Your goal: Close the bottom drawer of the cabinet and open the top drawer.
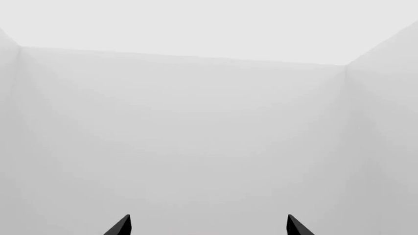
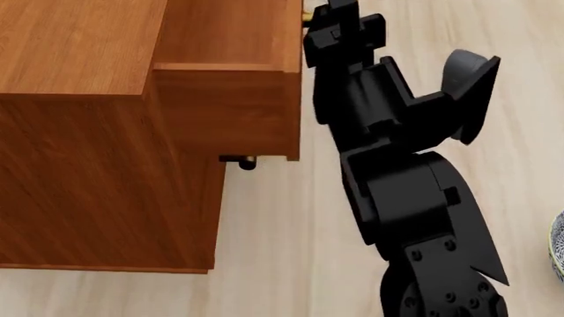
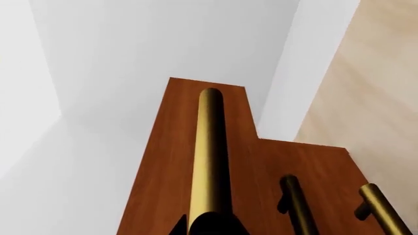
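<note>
Three drawers stack in the cabinet (image 2: 79, 132), and the top drawer (image 2: 224, 72) stands pulled well out over the pale floor (image 2: 264, 231), while the handle (image 2: 240, 160) of a lower drawer peeps from beneath it, close to the cabinet front. In the right wrist view two lower handles sit further back than the top one; the bottom drawer (image 3: 326, 166) looks shut, so both steps seem nearly done. The right gripper (image 2: 331, 16) is up at the top drawer's brass bar (image 3: 210, 161), which runs straight into its jaws, apparently pinched there for pulling. The left gripper (image 1: 209, 226), jaws spread with nothing between them, faces only blank white walls, seemingly parked out of the way.
</note>
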